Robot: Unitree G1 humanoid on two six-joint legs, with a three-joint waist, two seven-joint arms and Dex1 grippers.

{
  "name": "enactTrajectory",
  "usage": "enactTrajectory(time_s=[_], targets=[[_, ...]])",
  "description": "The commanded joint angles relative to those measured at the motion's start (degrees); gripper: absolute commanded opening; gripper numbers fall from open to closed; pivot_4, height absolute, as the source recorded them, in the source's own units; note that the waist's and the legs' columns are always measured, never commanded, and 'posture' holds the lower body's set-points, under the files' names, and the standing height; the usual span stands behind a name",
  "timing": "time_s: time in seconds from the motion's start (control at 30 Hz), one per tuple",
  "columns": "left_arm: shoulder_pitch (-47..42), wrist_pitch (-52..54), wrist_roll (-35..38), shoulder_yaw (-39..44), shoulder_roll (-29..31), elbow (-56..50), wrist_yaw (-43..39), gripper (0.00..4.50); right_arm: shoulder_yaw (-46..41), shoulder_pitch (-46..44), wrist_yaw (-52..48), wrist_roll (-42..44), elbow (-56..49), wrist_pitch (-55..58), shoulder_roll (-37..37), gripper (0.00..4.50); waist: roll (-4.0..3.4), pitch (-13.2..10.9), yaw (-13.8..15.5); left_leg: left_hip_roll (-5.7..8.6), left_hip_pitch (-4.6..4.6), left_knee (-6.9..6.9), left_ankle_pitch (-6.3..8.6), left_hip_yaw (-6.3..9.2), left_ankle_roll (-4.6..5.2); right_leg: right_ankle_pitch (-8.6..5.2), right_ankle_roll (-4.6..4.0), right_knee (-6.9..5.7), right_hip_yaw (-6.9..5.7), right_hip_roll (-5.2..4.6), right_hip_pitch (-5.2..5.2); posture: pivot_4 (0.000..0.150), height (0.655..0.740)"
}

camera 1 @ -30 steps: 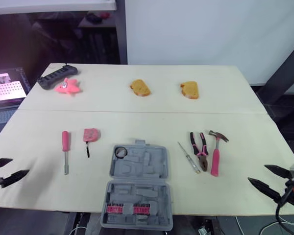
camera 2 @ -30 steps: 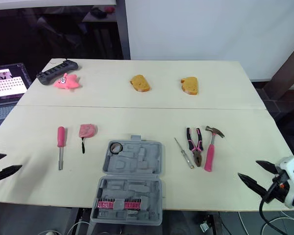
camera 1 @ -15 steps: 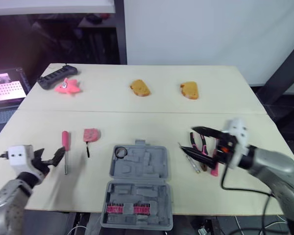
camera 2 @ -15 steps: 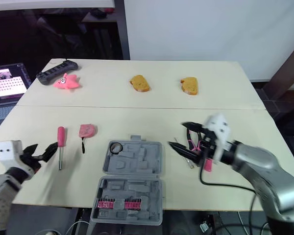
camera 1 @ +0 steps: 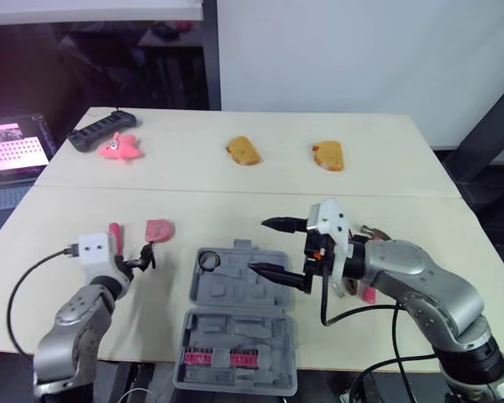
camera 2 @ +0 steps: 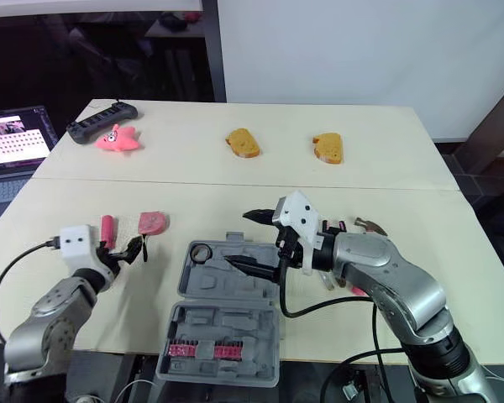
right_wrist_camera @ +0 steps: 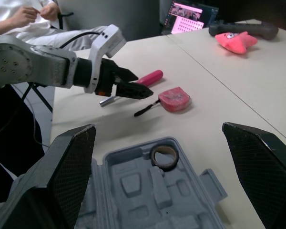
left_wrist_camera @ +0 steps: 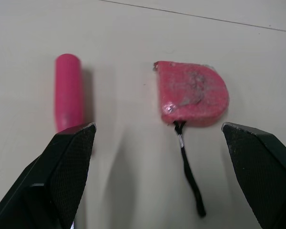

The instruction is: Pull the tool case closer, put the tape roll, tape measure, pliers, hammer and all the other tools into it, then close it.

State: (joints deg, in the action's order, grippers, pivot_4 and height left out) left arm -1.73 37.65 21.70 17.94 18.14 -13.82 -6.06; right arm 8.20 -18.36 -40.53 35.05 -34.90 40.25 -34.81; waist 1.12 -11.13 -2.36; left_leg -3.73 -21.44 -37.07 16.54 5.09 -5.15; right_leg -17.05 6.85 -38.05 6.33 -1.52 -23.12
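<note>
The grey tool case lies open at the table's near edge, with the tape roll in its upper left pocket. My right gripper hangs open above the case's far half. Its arm covers most of the pliers and hammer; the hammer head still shows. My left gripper is open just short of the pink tape measure and the pink screwdriver handle, touching neither. The right wrist view shows the tape roll and the left gripper.
Two yellow bread-like pieces, a pink star toy and a black power strip lie at the table's far side. A lit screen stands off the left edge. A seated person is off the table's left side.
Both arms have swung inward. The right gripper moved left from over the pliers to above the case. The left gripper advanced to the tape measure and screwdriver handle.
</note>
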Motion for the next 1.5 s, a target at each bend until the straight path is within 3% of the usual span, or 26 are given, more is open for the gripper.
enactTrajectory(time_s=[0.03, 0.37, 0.47, 0.7, 1.1, 1.5], targets=[[-3.10, 0.55, -0.64, -1.87, -0.31, 3.15, -0.75, 4.45, 0.19, -0.02, 0.51, -0.26, -1.90, -0.03, 0.27, 4.50, 0.00, 0.00, -0.01, 0.00, -0.01, 0.00, 0.00, 0.00, 0.00, 0.00, 0.00, 0.00, 0.00, 0.00, 0.00, 0.150, 0.7400], [-8.08, -0.82, -5.49, -5.12, -3.65, 16.01, 1.89, 4.45, -0.84, -0.04, 2.62, 0.92, -4.76, 2.32, 0.07, 4.50, -0.20, 0.12, 0.10, 0.01, 0.05, 0.00, -0.01, 0.03, -0.02, 0.00, 0.00, -0.02, -0.02, 0.00, 0.06, 0.150, 0.7400], [-7.30, -0.26, -5.58, -4.78, -4.46, 16.11, 2.15, 3.62, -1.19, -0.22, 3.07, 1.20, -5.34, 3.17, -0.07, 4.50, -0.41, 0.24, 0.08, 0.02, 0.07, 0.00, -0.01, 0.03, -0.01, 0.00, 0.00, -0.01, -0.02, -0.01, 0.09, 0.150, 0.7400], [-6.71, 0.18, -5.80, -4.16, -5.12, 15.48, 1.94, 0.02, -1.11, -0.51, 3.51, 0.90, -5.40, 3.88, 0.15, 4.50, -0.53, 0.31, 0.36, 0.04, 0.06, 0.00, -0.01, 0.03, -0.02, 0.00, 0.01, 0.02, -0.02, -0.04, 0.10, 0.150, 0.7400], [-3.14, -0.13, -6.81, -5.71, -3.15, 11.78, -0.80, 0.02, -0.88, -0.60, 4.19, 0.76, -5.48, 5.32, 0.06, 4.50, -0.54, 0.32, 0.18, 0.04, 0.07, 0.01, -0.01, 0.03, -0.01, 0.00, 0.01, 0.06, -0.02, -0.03, 0.12, 0.150, 0.7400], [27.83, -5.29, -6.23, -6.02, 2.34, -8.83, -11.32, 0.02, -1.52, 1.05, 4.18, 1.21, -6.20, 7.14, -0.75, 4.50, -0.55, 0.33, -0.48, 0.02, 0.06, 0.18, 0.01, -0.07, 0.00, -0.14, -0.22, 0.24, 0.10, -0.03, 0.00, 0.150, 0.7400]])
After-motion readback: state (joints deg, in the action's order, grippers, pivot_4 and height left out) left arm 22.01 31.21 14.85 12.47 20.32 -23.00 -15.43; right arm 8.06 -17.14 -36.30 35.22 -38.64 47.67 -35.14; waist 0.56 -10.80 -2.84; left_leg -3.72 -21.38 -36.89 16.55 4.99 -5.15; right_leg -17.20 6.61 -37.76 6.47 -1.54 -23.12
